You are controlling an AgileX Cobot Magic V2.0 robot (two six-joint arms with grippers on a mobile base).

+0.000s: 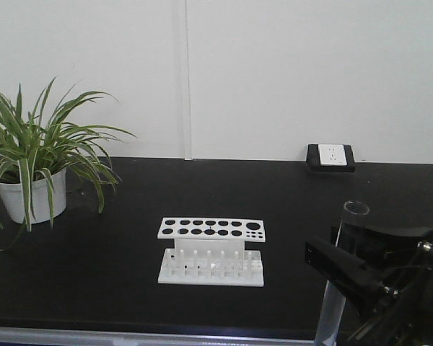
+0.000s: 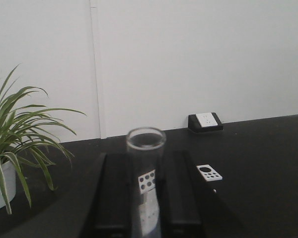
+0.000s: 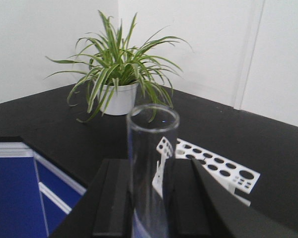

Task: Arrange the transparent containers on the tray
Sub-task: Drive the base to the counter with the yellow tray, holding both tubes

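The left gripper [image 2: 146,163] is gripping the left test tube [image 2: 146,186]. Its two black fingers [image 2: 114,196] are pressing in on either side of the glass, with no gap showing. The tube is standing upright between them, its round open rim rising above the fingertips.

The right gripper [image 3: 151,162] is doing the same with the right test tube [image 3: 152,173]. Its fingers [image 3: 186,198] are closing against both sides of the clear cylinder, which is pointing up with its rim well above them. In the front view this gripper is sitting at the lower right over the near edge of the worktop [image 1: 94,252], and its tube is leaning slightly.

A white rack [image 1: 211,229] with round holes is standing near the middle of the black worktop, apart from both arms, and its holes are showing no tubes. A spider plant [image 1: 40,137] in a white pot [image 1: 30,196] is sitting at the far left. A wall socket [image 1: 330,156] is resting where the worktop is meeting the white wall [image 1: 274,72]. In the right wrist view, a blue cabinet front [image 3: 15,198] is showing below the worktop's edge.
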